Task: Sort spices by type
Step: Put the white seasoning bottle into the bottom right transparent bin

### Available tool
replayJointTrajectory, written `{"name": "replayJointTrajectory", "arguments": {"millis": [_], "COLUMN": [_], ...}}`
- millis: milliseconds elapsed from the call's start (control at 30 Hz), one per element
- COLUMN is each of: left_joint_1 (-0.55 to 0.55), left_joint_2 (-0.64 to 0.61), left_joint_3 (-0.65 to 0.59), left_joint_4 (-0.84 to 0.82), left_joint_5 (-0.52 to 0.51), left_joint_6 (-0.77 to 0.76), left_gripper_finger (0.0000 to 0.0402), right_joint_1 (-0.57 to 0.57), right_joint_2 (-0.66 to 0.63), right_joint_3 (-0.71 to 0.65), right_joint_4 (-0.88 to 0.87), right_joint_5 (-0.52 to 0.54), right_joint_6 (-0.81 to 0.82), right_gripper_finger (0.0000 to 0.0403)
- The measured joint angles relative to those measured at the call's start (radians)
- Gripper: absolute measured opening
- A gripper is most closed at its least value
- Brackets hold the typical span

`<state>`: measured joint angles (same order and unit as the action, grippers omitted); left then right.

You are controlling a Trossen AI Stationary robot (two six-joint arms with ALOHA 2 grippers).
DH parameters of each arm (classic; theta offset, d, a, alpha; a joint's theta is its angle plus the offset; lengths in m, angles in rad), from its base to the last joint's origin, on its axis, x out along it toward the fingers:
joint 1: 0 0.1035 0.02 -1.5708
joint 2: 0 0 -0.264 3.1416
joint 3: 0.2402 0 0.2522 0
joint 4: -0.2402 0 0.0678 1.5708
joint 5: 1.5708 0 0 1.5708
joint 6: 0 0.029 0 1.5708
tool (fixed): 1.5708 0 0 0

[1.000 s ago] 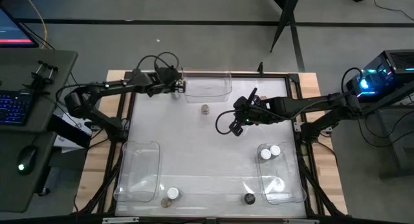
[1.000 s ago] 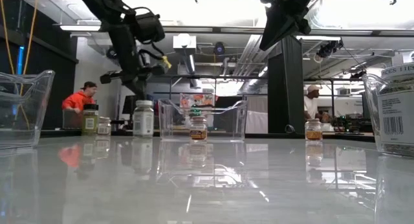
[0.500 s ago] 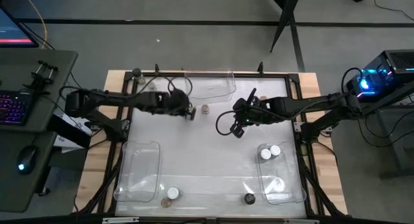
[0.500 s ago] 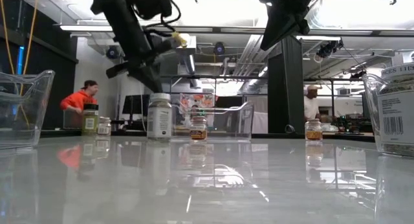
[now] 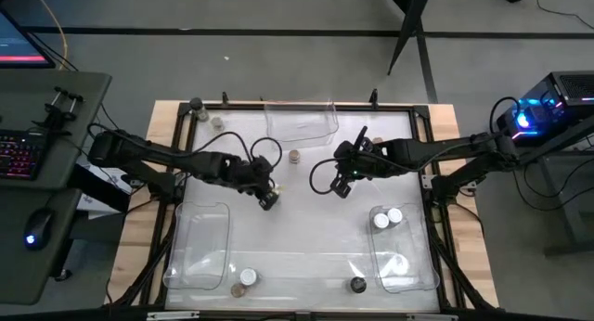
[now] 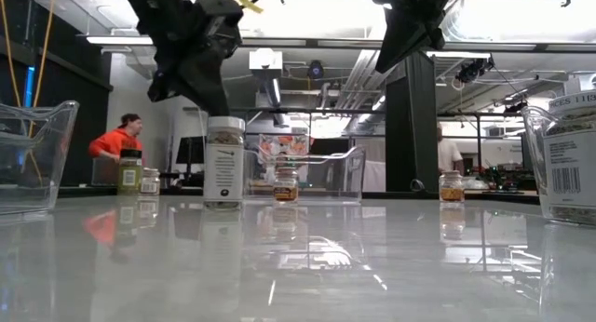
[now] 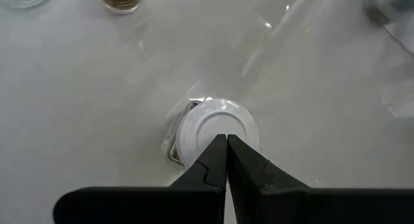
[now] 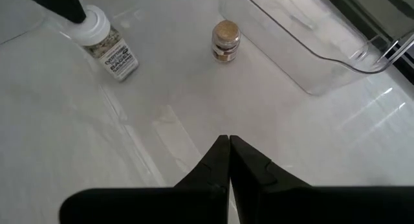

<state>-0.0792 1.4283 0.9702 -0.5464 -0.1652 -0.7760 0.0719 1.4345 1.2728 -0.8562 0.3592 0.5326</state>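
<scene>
Spice jars are only partly sorted. Two white-lidded jars (image 5: 388, 217) stand together in the clear rectangular plastic bin on the right (image 5: 408, 279); the clear bin on the left (image 5: 200, 265) and the clear bin at the far edge (image 5: 299, 124) look empty, though glare makes that uncertain. Loose on the white table (image 5: 306, 228) are a tan-lidded jar (image 5: 294, 157), two jars at the far left corner (image 5: 205, 113), and a white-lidded and a black-lidded jar near the front edge (image 5: 302, 281). The left gripper (image 5: 266, 199), jaws clenched, rests its tips on the tall white-capped jar (image 7: 217, 128) mid-table. The right gripper (image 5: 342, 186), also clenched, hovers empty near the centre.
</scene>
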Motion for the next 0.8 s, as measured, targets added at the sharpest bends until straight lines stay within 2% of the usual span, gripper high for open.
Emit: {"name": "replayJointTrajectory", "arguments": {"millis": [233,367,567,800], "left_joint_1": [0.046,0.073,0.114,0.132], "left_joint_2": [-0.058,-0.067,-0.028,0.061], "left_joint_3": [0.114,0.178,0.279,0.428], "left_joint_4": [-0.053,-0.077,-0.079,-0.085], "left_joint_5": [0.047,0.101,0.210,0.217], "left_joint_6": [0.188,0.328,0.476,0.584], "left_gripper_finger": [0.0003,0.0034,0.0138,0.0279], "right_joint_1": [0.000,0.000,0.000,0.000], "right_joint_2": [-0.004,-0.024,-0.137,-0.274], "right_joint_3": [0.000,0.000,0.001,0.002], "right_joint_4": [0.000,-0.001,0.000,-0.018], "right_joint_5": [0.000,0.000,0.009,0.026], "right_joint_6": [-0.017,-0.018,0.014,0.036], "right_gripper_finger": [0.0000,0.0000,0.0000,0.0000]}}
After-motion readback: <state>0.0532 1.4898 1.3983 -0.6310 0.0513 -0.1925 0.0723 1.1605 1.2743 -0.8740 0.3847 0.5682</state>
